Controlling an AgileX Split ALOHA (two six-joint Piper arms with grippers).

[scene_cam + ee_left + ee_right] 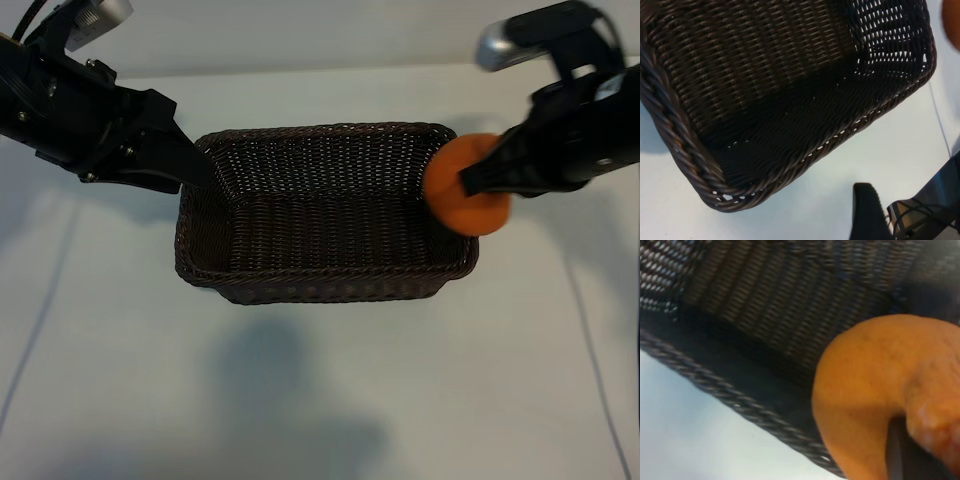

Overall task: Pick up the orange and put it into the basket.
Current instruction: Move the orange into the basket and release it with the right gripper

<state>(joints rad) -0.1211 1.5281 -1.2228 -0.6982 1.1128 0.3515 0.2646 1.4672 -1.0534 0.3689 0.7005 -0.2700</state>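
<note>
Table [320,400]: a pale, plain surface that carries the basket; soft shadows lie on it in front of the basket and beneath both arms.
Basket [300,285]: a dark brown woven wicker basket, rectangular with rounded corners, a braided rim and sloping sides, standing upright near the middle of the table. In the left wrist view its inside [790,100] shows as bare weave with a dark floor. The right wrist view shows its rim [715,385] and inner wall just beyond the fruit.
Left arm: black, reaching in from the exterior view's left, angled downward toward the basket.
Left gripper [190,160]: sits at the basket's left end, by the rim. Its fingers are spread apart; they do not pinch the wicker wall but only stand by it. One dark fingertip [867,210] shows in the left wrist view, over the table beside the basket's outer wall.
Right arm: black, reaching in from the exterior view's right, tilted downward toward the basket.
Right gripper [478,180]: clenched on the orange, above the basket's right end.
Orange [462,188]: small, round, bright orange, held in the air over the basket's right rim, partly above the interior, clear of the basket floor. In the right wrist view it [875,390] fills the near side, with a dark finger [902,450] across it.
</note>
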